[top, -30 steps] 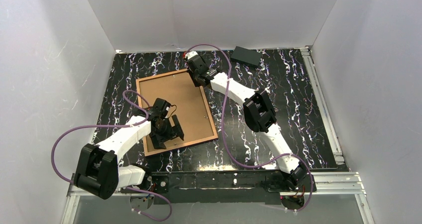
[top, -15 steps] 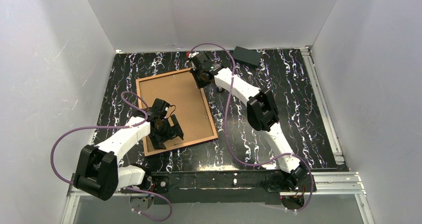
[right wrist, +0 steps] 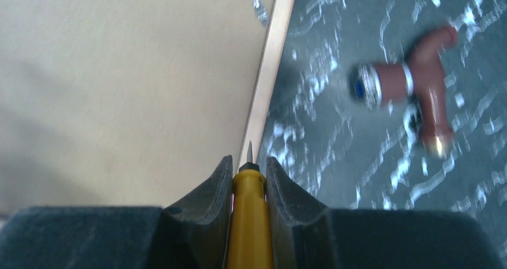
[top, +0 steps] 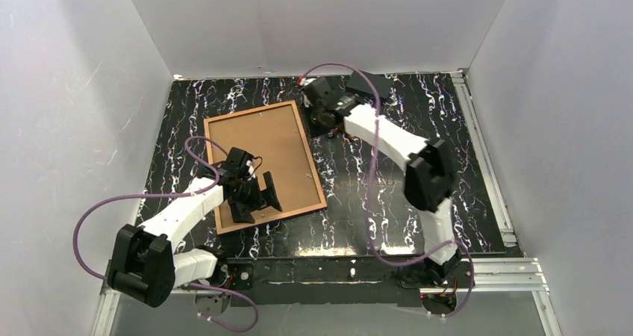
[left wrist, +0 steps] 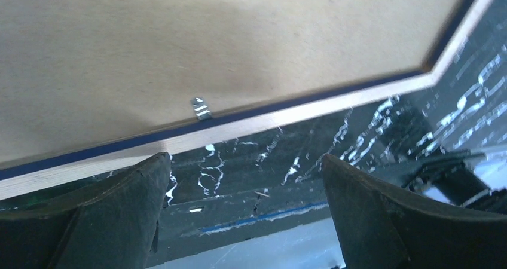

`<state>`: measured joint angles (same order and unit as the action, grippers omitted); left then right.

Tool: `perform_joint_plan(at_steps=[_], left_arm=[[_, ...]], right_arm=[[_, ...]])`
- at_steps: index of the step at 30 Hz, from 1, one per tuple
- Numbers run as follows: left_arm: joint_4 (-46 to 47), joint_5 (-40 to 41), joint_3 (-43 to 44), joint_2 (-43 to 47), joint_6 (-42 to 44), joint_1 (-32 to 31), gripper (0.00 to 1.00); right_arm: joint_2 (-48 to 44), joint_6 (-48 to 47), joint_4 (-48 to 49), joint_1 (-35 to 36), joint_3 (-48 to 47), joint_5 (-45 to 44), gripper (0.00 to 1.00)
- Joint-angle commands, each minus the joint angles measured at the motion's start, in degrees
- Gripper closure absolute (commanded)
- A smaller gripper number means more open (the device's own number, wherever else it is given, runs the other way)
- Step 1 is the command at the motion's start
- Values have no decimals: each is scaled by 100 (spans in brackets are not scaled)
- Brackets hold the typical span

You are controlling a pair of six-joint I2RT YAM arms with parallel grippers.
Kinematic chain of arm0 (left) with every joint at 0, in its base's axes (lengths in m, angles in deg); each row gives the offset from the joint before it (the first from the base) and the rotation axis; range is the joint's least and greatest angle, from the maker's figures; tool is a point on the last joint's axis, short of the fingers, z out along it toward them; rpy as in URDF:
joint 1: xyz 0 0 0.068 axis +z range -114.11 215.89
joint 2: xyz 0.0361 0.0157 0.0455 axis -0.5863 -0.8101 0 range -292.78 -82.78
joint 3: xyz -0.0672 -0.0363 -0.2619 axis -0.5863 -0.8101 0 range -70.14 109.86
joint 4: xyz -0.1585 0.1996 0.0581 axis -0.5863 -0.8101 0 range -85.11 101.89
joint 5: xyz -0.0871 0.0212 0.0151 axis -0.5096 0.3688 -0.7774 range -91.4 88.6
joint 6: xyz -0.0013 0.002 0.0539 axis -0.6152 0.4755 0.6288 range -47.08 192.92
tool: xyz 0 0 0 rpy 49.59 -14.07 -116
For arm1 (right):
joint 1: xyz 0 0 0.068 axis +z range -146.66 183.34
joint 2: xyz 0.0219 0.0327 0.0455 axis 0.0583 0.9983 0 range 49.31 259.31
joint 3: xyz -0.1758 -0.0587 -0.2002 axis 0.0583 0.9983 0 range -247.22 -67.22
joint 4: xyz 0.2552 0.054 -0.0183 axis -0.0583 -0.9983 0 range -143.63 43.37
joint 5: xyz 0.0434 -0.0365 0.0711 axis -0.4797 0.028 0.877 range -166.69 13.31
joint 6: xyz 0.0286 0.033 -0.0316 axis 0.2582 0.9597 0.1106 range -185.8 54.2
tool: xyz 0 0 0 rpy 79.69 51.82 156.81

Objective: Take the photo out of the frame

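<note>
- Left fingers (left wrist: pixel 95 221): spread wide, nothing between them. They hang over the near part of the frame (left wrist: pixel 257 121), close above the near edge; contact cannot be confirmed.
- The frame lies face down on the tabletop (top: pixel 478 142), left of centre. The photo (top: pixel 261 153) sits inside it, plain brown board back upward.
- A small metal tab (left wrist: pixel 201 108) sits at the board's edge against the navy strip.
- Right fingers (right wrist: pixel 203 203): closed on a yellow tool (right wrist: pixel 250 221), pressing its handle from both sides. Its metal tip lies over the frame's pale wood edge in the right wrist view; whether it touches cannot be told.
- A brown object (right wrist: pixel 418 86) with blue and silver bands lies on the tabletop to the right of the frame, blurred.
- A black block (top: pixel 377 86) lies at the far edge, partly behind the right arm.
- Against the earlier frame: the right fingers have moved right, from over the frame's far right corner to just beside it, and the elbow has swung right. The left fingers are nearly unmoved. The frame and the photo have not shifted.
</note>
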<state>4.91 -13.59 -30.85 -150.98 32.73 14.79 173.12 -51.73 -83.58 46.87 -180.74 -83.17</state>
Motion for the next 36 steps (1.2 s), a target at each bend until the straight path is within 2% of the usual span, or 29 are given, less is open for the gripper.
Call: perform_joint_plan(at_steps=[1,4,6,9,12,17,20,23,28,34,36], left_arm=[[-607,-944,300,140,812,-5,2],[-749,-1267,576,-21,1409,-178,2],[-1013,-1179,814,-201,1899,-437,2],[-1146,-638,1011,-374,2713,-1148,2],[-829,-34,891,-477,3557,-1753,3],[-408,344,811,-675,4564,-2083,9],[-382,631,912,-965,4846,-2294,18],[-185,829,904,-1198,4915,-2590,22],[-134,1344,1054,-1691,5159,-2925,20],[1,1651,1111,-2043,5221,-2935,36],[3,1755,1103,-2087,5185,-2964,45]], right_arm=[[-1939,685,451,-37,1609,-37,99],[-3061,912,802,-66,3054,-24,99],[-3738,1081,896,-68,3850,14,99],[-4722,1353,1038,-70,4933,108,99],[-5641,1626,1151,-65,5827,81,99],[-6947,2053,1294,-65,6965,168,99],[-7469,2193,1209,-68,7281,92,99],[-7882,2253,1099,-64,7427,36,99],[-8246,2142,831,-70,7378,-46,99],[-8533,2155,627,-68,7425,-121,99],[-8573,2174,618,-64,7459,-133,99]])
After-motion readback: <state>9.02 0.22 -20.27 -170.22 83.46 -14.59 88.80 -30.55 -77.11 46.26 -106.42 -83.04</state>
